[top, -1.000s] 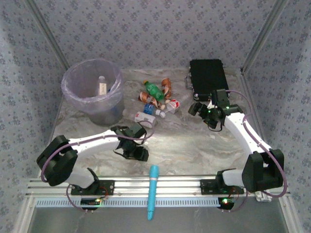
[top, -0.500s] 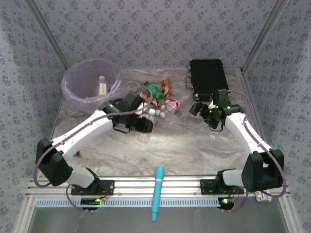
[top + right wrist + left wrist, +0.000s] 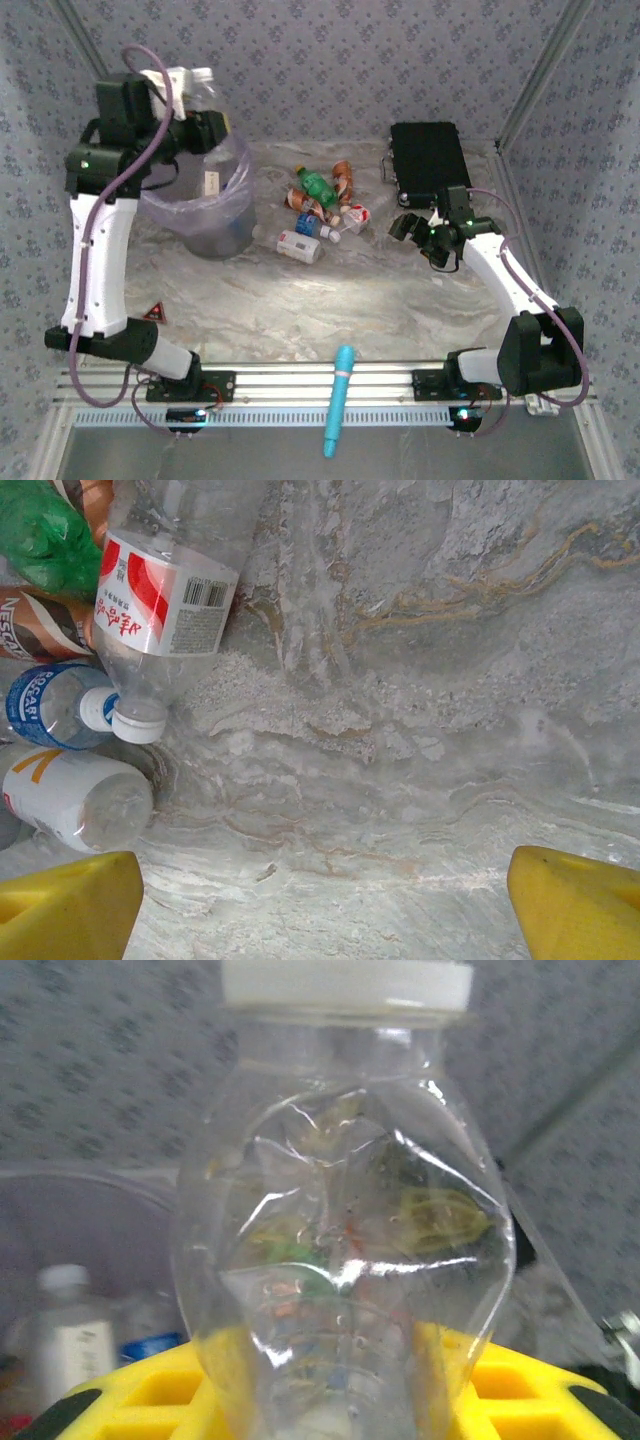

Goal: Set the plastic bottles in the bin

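- Overhead, gripping a clear white-capped bottle [image 3: 340,1260] in the left tool [image 3: 208,128], above the bin [image 3: 215,238]
- Holding the right tool [image 3: 325,900] wide apart over the table [image 3: 400,300], beside the loose bottles [image 3: 320,200] heaped near the bin

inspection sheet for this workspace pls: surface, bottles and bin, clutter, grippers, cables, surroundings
surface: marbled grey tabletop, no spills seen
job's things: bin with lavender liner, several bottles inside; pile of bottles lying mid-table; clear bottle with white cap held up near the bin
clutter: black case far right; light-blue tool across the front rail; small red triangle by the left arm
grippers: left gripper shut on the clear bottle; right gripper open over bare table beside the pile
cables: purple cable along the left arm, second cable looped at the right arm; no snag seen
surroundings: patterned fabric walls, metal frame posts
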